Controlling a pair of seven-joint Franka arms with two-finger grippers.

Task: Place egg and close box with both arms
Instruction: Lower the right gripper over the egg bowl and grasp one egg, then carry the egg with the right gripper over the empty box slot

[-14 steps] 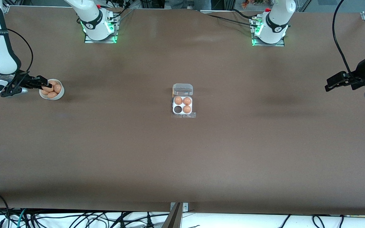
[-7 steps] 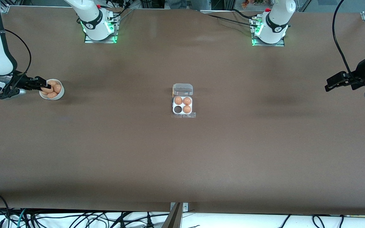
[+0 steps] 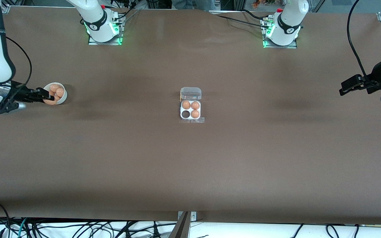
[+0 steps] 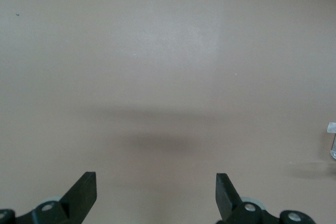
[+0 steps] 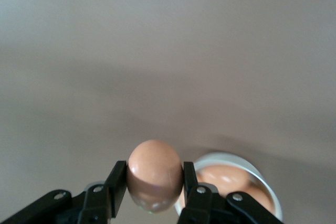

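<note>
My right gripper (image 3: 49,98) is shut on an orange-brown egg (image 5: 155,173) and holds it just above the rim of the round white bowl (image 3: 63,94), which holds more eggs (image 3: 56,89). The bowl also shows in the right wrist view (image 5: 231,160). The box (image 3: 190,109) lies at the table's middle, its clear lid (image 3: 190,93) open and lying flat toward the bases. Three of its cells hold eggs; one cell (image 3: 186,114) is dark and empty. My left gripper (image 3: 342,90) is open and empty, waiting above the table at the left arm's end (image 4: 156,192).
The two green-lit arm bases (image 3: 104,31) (image 3: 280,34) stand along the table's edge farthest from the front camera. Black cables hang off the edge nearest the front camera. A corner of the box shows in the left wrist view (image 4: 332,140).
My right gripper has closed on an egg in the bowl, lifted it out and drawn it a little away from the bowl. The left arm has not moved.
</note>
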